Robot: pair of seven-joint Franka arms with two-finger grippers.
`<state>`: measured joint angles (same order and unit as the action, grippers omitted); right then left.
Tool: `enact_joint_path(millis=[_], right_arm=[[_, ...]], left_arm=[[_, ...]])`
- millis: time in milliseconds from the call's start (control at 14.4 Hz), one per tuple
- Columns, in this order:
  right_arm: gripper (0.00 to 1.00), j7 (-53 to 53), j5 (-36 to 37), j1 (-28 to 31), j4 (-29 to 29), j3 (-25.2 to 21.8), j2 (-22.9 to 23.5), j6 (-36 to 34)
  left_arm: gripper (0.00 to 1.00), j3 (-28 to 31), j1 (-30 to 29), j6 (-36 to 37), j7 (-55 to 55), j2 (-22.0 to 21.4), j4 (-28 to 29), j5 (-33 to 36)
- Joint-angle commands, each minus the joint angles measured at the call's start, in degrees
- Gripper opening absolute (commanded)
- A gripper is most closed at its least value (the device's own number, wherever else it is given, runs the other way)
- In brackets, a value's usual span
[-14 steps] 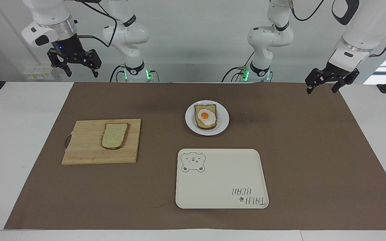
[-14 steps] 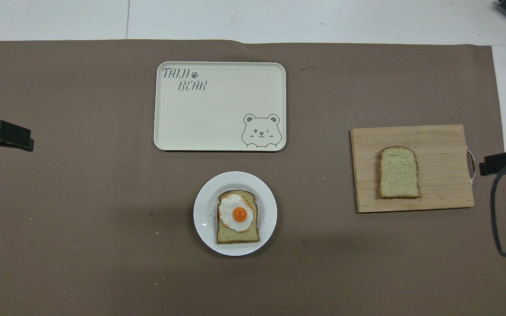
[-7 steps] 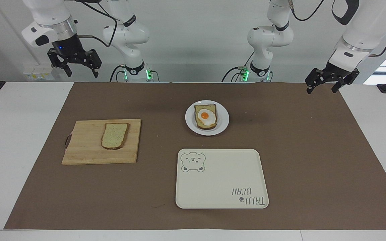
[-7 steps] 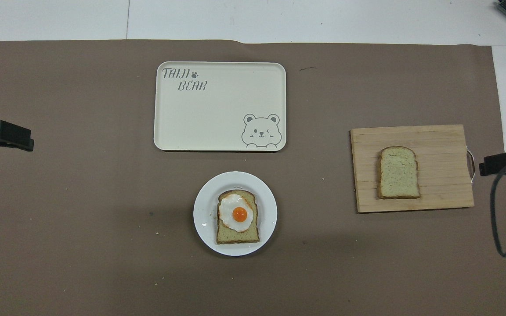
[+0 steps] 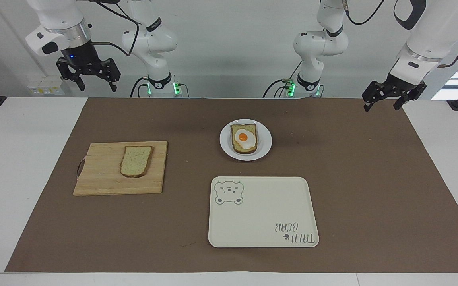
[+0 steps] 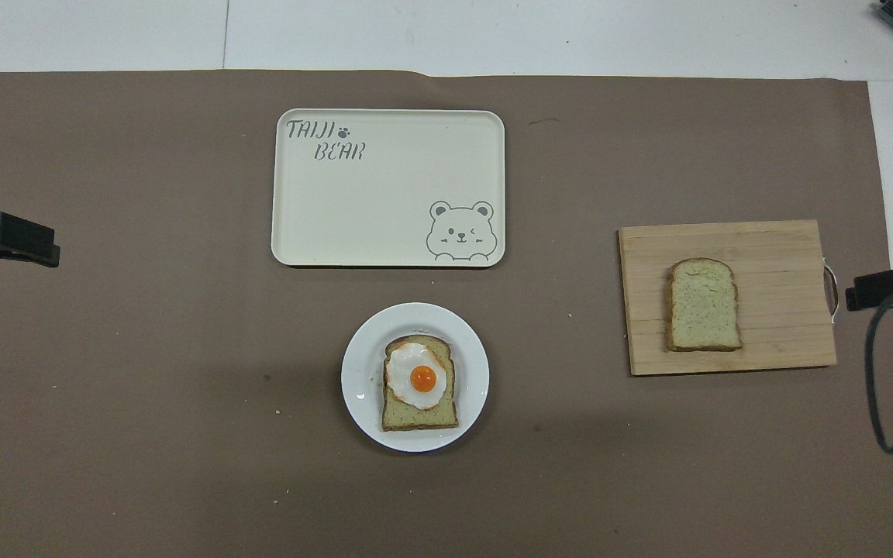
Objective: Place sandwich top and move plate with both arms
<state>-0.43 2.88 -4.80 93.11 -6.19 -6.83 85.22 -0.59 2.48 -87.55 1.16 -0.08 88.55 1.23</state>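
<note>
Lying flat on the wooden board (image 5: 121,168), the speckled brown-crusted sandwich top (image 5: 135,161), below the wide-open right gripper (image 5: 88,76), could be crumpled; the wide-open left gripper (image 5: 392,96) waits.

White jointed arms (image 5: 149,39), black cables, green base lights, seemingly grey caps.

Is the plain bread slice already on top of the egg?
No: the plain slice lies flat on the cutting board, while the egg sits uncovered on its bread on the plate.
</note>
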Motion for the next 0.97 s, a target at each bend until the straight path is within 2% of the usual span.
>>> enact_joint_path(millis=[0,347,485,901], right_arm=[[1.0,-0.45,-1.29,1.11,4.26,0.13,-1.08,3.17],[1.0,-7.37,-1.38,2.16,12.34,0.13,0.67,13.81],[1.0,-10.8,-2.87,3.39,15.33,0.13,2.68,18.82],[1.0,-13.9,-9.11,6.65,16.4,0.13,12.0,27.44]], left_arm=[[1.0,-0.46,-0.55,0.45,0.33,-1.42,1.28,0.97],[1.0,-0.46,-0.55,0.45,0.33,-1.33,1.28,0.97],[1.0,-0.46,-0.55,0.45,0.33,-1.42,1.28,1.05],[1.0,-0.46,-0.55,0.45,0.33,-1.42,1.28,0.97]])
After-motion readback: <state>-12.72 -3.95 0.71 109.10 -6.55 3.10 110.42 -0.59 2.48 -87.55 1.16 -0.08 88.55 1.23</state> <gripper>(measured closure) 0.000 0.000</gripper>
